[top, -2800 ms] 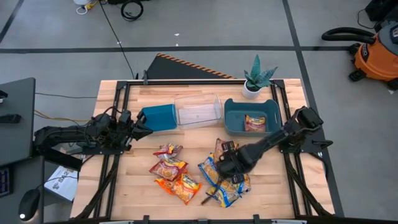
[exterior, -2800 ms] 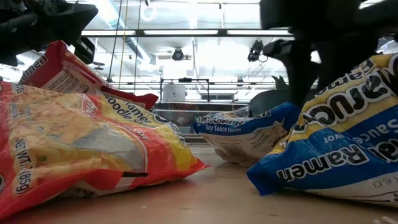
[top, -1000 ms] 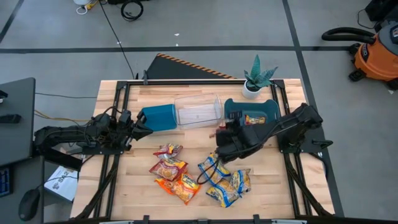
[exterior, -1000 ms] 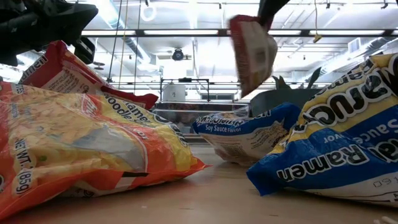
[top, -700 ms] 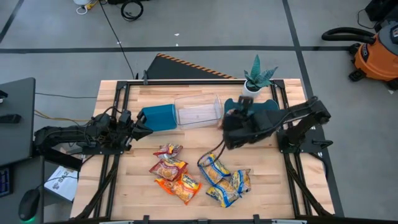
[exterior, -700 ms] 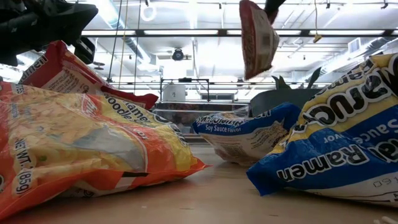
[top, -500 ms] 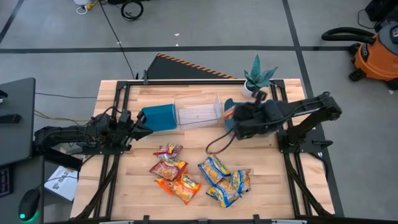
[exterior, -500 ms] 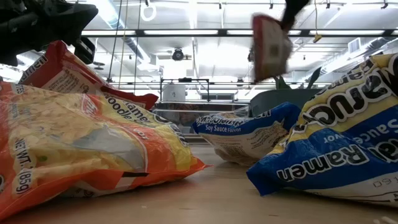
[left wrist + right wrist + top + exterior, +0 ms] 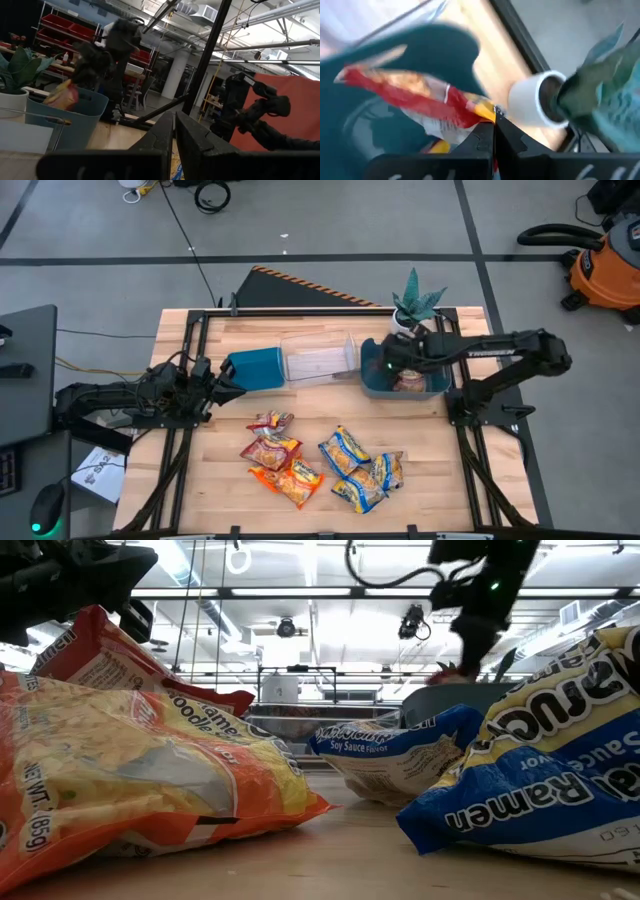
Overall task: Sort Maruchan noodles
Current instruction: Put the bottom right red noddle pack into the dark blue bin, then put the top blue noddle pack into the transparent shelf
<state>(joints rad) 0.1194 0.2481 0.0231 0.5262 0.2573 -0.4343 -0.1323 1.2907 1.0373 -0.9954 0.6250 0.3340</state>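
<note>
Up close from table height you can read a fair bit of print. The big blue-and-yellow crinkly plastic ramen packet (image 9: 545, 760) filling the right side of the frame says "Ramen" in white on its blue band, with part of the brand name in black outlined letters above. The smaller blue packet (image 9: 395, 755) behind it, near centre frame, reads "Soy Sauce Flavor". The orange-red packet (image 9: 130, 775) across the left has "NET WT." printed along its edge, and a red one (image 9: 120, 665) propped behind it shows part of "Ramen".

From above, the loose packets sit in two clumps in the lower middle of the wooden table (image 9: 180, 490): orange-red ones (image 9: 275, 452) to the left, blue-and-yellow ones (image 9: 362, 470) to the right, all flat, shiny and wrinkled.

The right gripper (image 9: 385, 363) is over the left end of the teal plastic bin (image 9: 440, 387) in the upper right of the table, just below the small potted plant in a white pot (image 9: 410, 305). Its fingers are pinched tight on the corner of a red-pink-and-yellow packet (image 9: 417, 100), which hangs over the bin's inside; another packet (image 9: 410, 382) lies in the bin.

The left gripper (image 9: 228, 381) waits at the left of the table, beside a teal bin lying on its side (image 9: 256, 367); its fingers are nearly closed, nothing between them. A clear plastic bin (image 9: 320, 360) sits between the two teal ones.
</note>
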